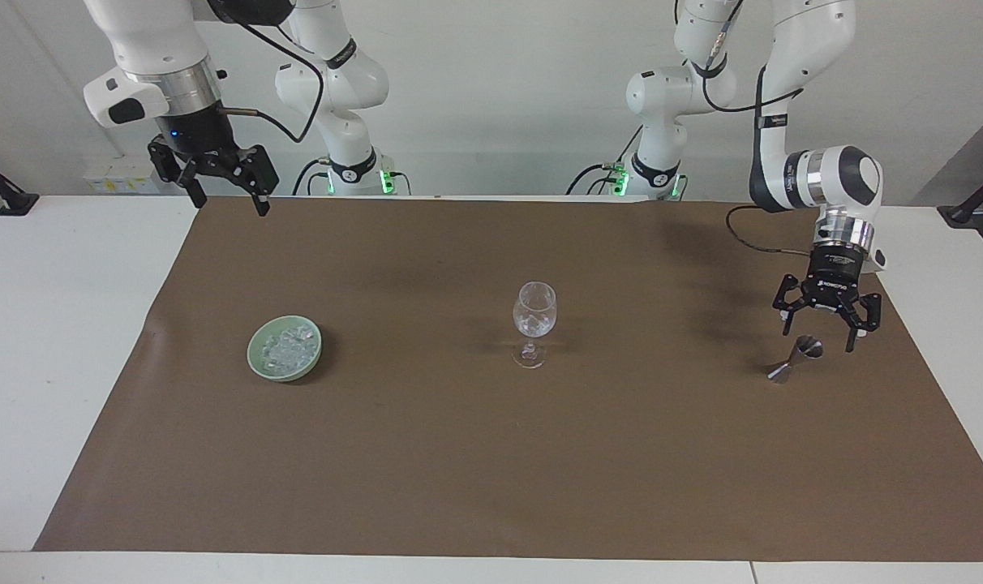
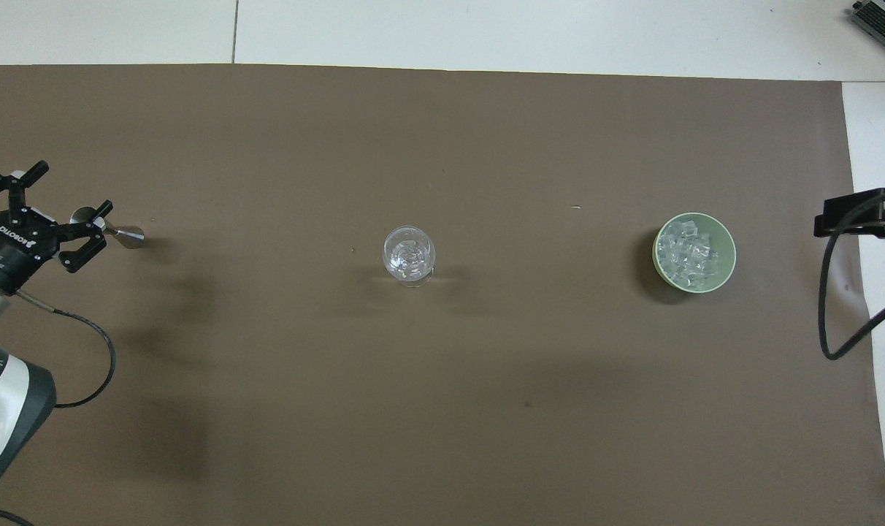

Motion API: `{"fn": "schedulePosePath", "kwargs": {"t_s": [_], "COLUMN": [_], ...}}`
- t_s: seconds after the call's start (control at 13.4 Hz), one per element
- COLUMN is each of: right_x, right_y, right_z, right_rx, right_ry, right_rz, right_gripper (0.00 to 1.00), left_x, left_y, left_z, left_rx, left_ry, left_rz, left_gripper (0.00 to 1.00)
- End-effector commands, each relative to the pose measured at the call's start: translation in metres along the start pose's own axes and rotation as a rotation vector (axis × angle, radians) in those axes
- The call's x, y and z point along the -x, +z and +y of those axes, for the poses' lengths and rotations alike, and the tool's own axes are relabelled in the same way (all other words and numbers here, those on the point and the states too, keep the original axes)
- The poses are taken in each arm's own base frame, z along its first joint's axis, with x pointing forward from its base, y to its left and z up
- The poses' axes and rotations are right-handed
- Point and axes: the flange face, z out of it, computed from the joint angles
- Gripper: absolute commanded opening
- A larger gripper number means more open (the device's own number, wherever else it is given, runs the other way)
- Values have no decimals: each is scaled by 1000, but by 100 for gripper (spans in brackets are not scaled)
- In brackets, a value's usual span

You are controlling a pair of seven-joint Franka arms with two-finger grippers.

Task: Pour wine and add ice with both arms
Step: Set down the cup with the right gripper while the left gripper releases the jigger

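Observation:
The ice (image 1: 287,347) (image 2: 691,252) lies piled in a pale green bowl (image 1: 258,361) (image 2: 727,270) toward the right arm's end of the mat. A clear stemmed glass (image 1: 534,318) (image 2: 409,254) stands mid-mat with glassy glints in its bowl. No wine shows in either view. My left gripper (image 1: 818,337) (image 2: 70,188) hangs open well above a small metal jigger (image 1: 793,361) (image 2: 127,235), not touching it. My right gripper (image 1: 226,203) (image 2: 848,215) is open and empty, raised high over the mat's right-hand edge, well clear of the bowl.
A brown mat (image 1: 491,470) (image 2: 442,409) covers most of the white table (image 1: 53,324). Black cables (image 2: 833,321) trail from both wrists.

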Motion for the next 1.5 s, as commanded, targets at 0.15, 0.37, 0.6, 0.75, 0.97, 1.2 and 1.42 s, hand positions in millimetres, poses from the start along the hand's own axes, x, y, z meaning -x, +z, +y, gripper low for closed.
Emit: {"fn": "schedulePosePath", "kwargs": {"t_s": [0.15,0.37,0.6,0.75,0.97,1.2,1.42], "right_x": [8,5,10,16,22,22,22], "right_y": [6,6,6,10,14,15,16], "right_z": [8,20,20,14,9,7,6], "right_rx": [-18,-8,-7,-11,-18,-19,-19], "right_ry": [-75,-72,-72,-70,-44,-47,-49], "right_rz": [-23,-15,-32,-64,-86,-76,-74], "right_gripper": [100,100,100,100,100,100,100], "left_x": [41,65,90,108,133,160,184], "left_y": [4,6,12,13,17,20,29], "left_z": [18,28,30,35,38,37,21], "left_rx": [-96,-189,-292,-400,-542,-750,-953], "left_ry": [255,467,651,818,1018,1252,1428], "left_rz": [57,105,128,163,216,304,383], "left_gripper": [100,100,100,100,100,100,100]}}
